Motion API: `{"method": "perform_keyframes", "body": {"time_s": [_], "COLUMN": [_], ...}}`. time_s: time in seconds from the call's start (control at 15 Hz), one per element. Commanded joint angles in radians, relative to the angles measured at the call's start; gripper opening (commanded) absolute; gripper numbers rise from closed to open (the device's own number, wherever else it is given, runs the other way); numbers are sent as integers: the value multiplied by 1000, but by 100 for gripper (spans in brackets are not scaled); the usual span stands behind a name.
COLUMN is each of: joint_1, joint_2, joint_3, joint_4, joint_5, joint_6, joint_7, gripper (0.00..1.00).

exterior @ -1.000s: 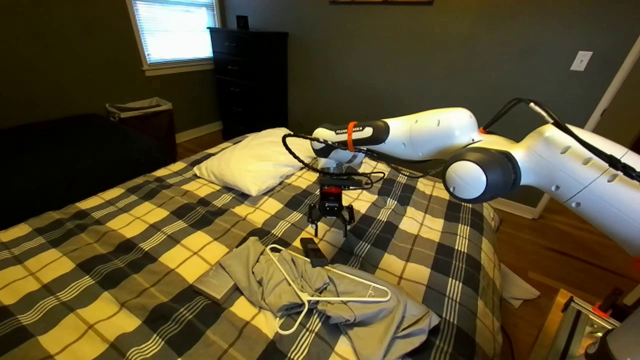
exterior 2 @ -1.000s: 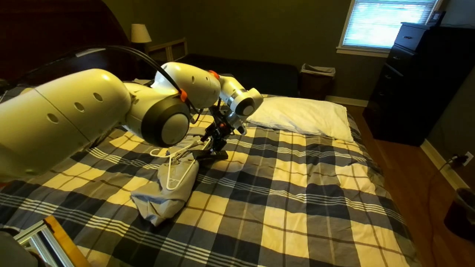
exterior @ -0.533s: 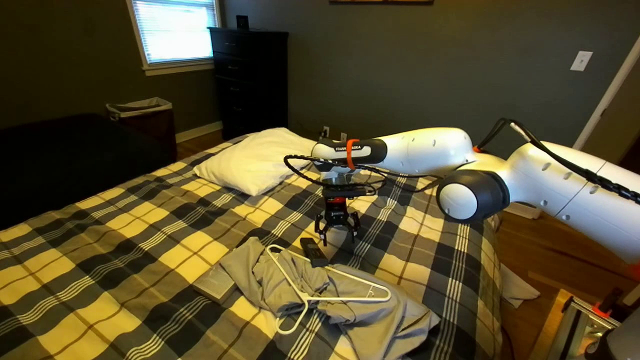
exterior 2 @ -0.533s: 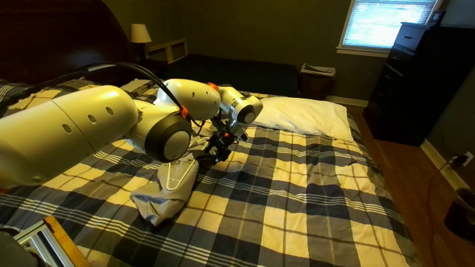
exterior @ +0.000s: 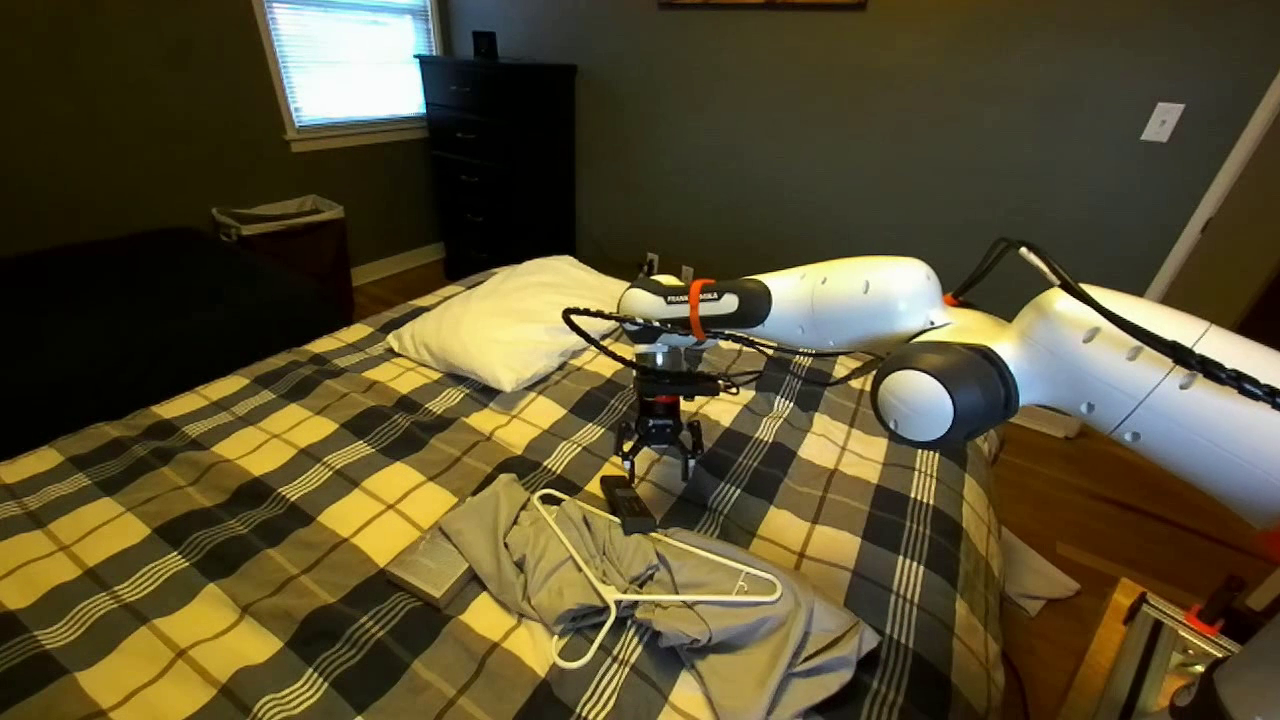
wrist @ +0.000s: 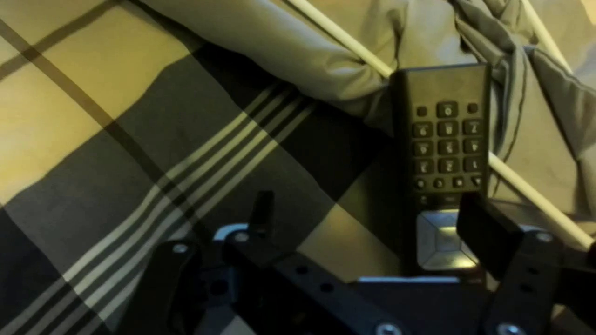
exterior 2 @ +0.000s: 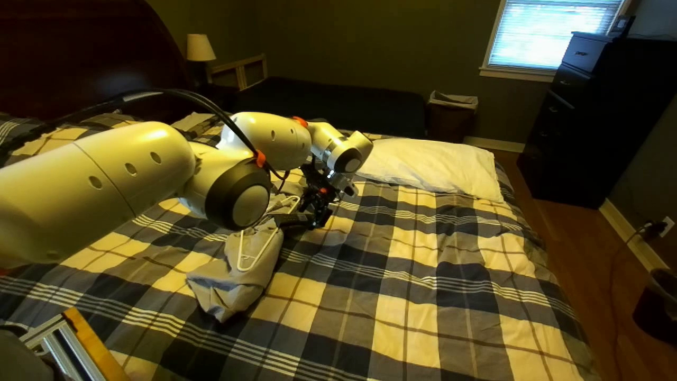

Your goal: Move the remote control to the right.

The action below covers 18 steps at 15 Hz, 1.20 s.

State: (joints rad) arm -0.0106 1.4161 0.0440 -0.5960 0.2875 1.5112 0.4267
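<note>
The black remote control (exterior: 629, 506) lies on the bed with one end on a grey cloth. It also shows in an exterior view (exterior 2: 294, 219), partly behind the gripper. In the wrist view the remote (wrist: 448, 135) shows its number keys and silver pad, on the right side. My gripper (exterior: 658, 474) is open and empty, pointing down just above the remote's far end. In the wrist view the gripper (wrist: 375, 216) has its fingers wide apart. The right finger (wrist: 489, 228) overlaps the remote's silver pad in that view. The left finger (wrist: 263, 211) is over the blanket.
A white hanger (exterior: 690, 598) lies on the grey cloth (exterior: 770, 640), right against the remote. A flat box or book (exterior: 430, 568) lies left of the cloth. A white pillow (exterior: 510, 320) lies farther back on the plaid bed (exterior: 250, 530).
My gripper has come down toward the bed, shifting right and then back left in an exterior view. Its jaws stay open. The remote, cloth and hanger have not moved.
</note>
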Motion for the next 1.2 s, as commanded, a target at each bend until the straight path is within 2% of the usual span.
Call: {"method": "perform_keyframes", "body": {"time_s": [0.0,0.4,0.47,0.53,0.6,0.67,0.87,1.0,1.13], "joint_1": [36,78,81,82,82,82,82,82,84], "joint_2": [21,42,46,51,55,58,64,61,48], "joint_3": [-5,-11,-14,-16,-18,-21,-29,-37,-47], "joint_4": [29,29,29,29,29,29,29,27,22], "joint_5": [-6,-13,-14,-14,-13,-12,-11,-13,-18], "joint_6": [96,120,119,118,119,121,121,122,114], "joint_7": [25,45,53,57,64,69,82,93,94], "gripper": [100,100,96,86,71,68,41,29,29]}}
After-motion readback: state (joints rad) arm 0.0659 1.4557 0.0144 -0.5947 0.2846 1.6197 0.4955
